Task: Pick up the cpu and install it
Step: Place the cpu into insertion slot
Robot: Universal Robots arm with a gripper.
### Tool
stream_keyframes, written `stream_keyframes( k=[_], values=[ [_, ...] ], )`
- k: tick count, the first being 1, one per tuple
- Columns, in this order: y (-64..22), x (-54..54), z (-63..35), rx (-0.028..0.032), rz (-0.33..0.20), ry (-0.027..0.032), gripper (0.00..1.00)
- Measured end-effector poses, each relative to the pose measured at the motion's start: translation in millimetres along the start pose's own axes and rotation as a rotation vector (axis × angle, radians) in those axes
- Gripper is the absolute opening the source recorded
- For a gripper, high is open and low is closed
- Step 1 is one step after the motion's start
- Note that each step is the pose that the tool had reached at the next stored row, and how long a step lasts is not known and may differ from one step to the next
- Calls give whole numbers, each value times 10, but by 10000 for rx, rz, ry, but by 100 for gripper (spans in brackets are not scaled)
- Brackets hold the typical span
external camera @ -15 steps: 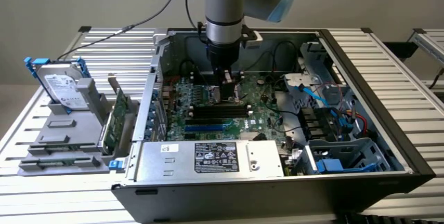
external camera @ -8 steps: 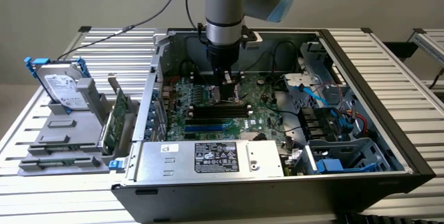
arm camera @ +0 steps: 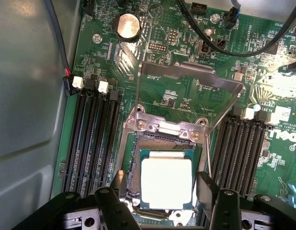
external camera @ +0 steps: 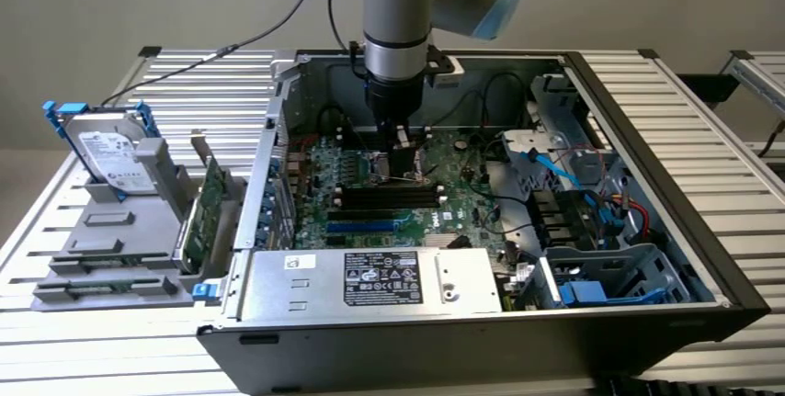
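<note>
A slatted metal worktop point(external camera: 687, 111) carries an open computer case point(external camera: 491, 350) lying on its side. To the exterior view's left of the case, a hard drive point(external camera: 110, 152) in a blue bracket and a long green card point(external camera: 209, 198) stand in a grey holder, well apart from the work. The arm point(external camera: 395, 28) reaches straight down into the case, over the middle of the green main board point(external camera: 368, 203).

From the wrist, the board shows banks of black memory slots point(arm camera: 90, 139) on either side of the chip socket point(arm camera: 136, 163). The socket's metal hold-down frame point(arm camera: 181, 71) stands raised, hinged back from the opening and not folded over it.

The pincer point(arm camera: 162, 184) hangs low over the socket with its jaws spread wide. One black finger point(arm camera: 118, 179) stands on each side of the cpu point(arm camera: 166, 182), and there is a visible gap between each finger and the chip's edges, so it grips nothing. The cpu lies flat on the socket, silver top up, but off-centre, with bare socket contacts showing along its left and top in the wrist view.

Judging by this, the pick-up and the carry are done and the chip looks set down on the socket and let go, but not yet properly in its seat. The install is not complete, since the hold-down frame is open above the chip and nothing clamps it in place.
</note>
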State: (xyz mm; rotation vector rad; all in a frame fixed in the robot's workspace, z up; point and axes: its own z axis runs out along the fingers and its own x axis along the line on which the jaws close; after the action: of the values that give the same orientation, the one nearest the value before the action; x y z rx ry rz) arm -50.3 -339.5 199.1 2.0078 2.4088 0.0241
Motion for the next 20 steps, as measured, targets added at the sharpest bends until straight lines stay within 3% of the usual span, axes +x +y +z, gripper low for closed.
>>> stream_keyframes(
  k=[20],
  values=[
    [1,5,14,-10,13,56,67]
  ],
)
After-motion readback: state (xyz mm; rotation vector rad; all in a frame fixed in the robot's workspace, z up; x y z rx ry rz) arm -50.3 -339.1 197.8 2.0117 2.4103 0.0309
